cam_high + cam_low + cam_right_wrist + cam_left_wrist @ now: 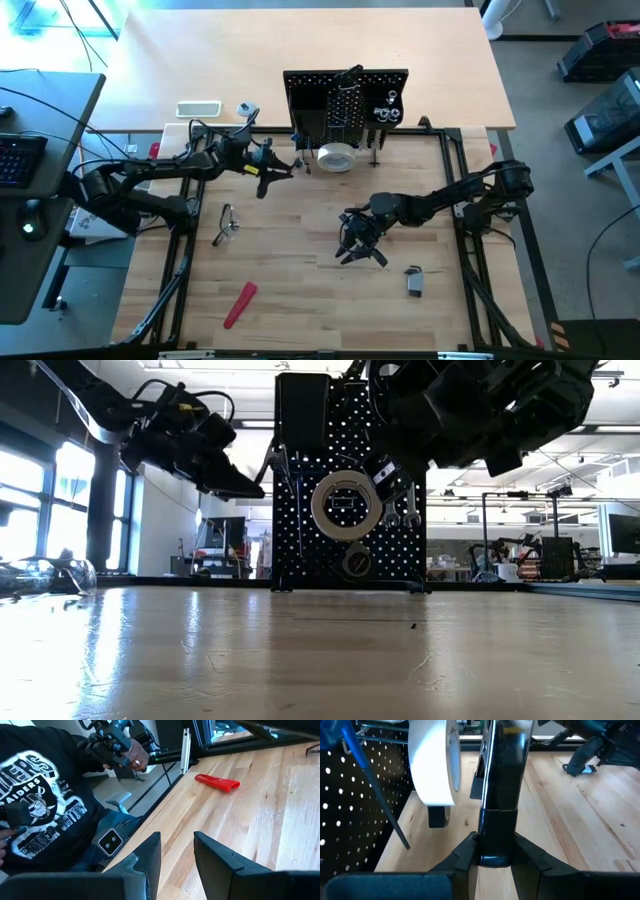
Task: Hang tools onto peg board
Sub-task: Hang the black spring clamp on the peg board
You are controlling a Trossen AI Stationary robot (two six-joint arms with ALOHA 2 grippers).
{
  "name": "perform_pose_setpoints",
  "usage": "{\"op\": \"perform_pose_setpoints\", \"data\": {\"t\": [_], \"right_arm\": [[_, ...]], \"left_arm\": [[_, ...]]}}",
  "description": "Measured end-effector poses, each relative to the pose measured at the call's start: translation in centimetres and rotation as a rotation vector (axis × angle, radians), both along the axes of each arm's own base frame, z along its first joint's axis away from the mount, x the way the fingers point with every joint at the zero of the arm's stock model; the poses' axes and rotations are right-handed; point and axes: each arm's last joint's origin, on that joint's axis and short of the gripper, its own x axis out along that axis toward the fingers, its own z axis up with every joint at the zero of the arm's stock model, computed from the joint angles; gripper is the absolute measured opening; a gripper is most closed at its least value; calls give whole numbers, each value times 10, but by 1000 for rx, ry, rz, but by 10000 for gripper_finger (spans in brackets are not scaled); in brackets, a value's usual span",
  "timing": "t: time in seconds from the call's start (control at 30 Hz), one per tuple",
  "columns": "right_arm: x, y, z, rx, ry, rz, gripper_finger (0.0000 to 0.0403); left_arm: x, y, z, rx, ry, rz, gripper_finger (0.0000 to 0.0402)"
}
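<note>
The black peg board (345, 100) stands upright at the table's far side. A white tape roll (347, 505) and silver wrenches (398, 510) hang on its front. My left gripper (262, 166) is just left of the board's front, above the table, shut on a black-handled tool (502, 775) with a yellow mark. The tape roll (432, 762) is close beside that tool. My right gripper (360, 248) hovers open over the table's middle, nothing between its fingers (150, 852). A red-handled tool (240, 304) lies near the front edge, and a small tape measure (414, 282) lies at the right. My left gripper pinches the black tool's handle at its near end (496, 854) between the two fingers. The fingers come nearly level from the table's left, and the tool runs on forward along them. The tool is lifted clear of the table.
Clear safety glasses (225, 224) lie on the table left of centre. A white flat object (198, 108) and a small item (247, 110) lie beyond the frame, left of the board. A person in a dark printed shirt (45, 805) is at the table's near edge.
</note>
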Motion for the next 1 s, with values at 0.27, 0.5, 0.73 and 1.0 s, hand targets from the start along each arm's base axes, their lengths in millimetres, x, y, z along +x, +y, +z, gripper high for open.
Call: {"op": "perform_pose_setpoints", "data": {"t": [0.27,0.5,0.73,1.0], "right_arm": [[0,-1,-1,-6,8,-3,110],[0,-1,-1,-8,8,-8,110],[0,-2,-1,-16,7,-32,110],[1,-2,-1,-23,6,-54,110]], "left_arm": [[-9,13,1,2,-19,10,76],[-11,16,2,8,-34,16,76],[-12,17,1,7,-25,18,76],[-17,24,3,4,-45,19,76]]}}
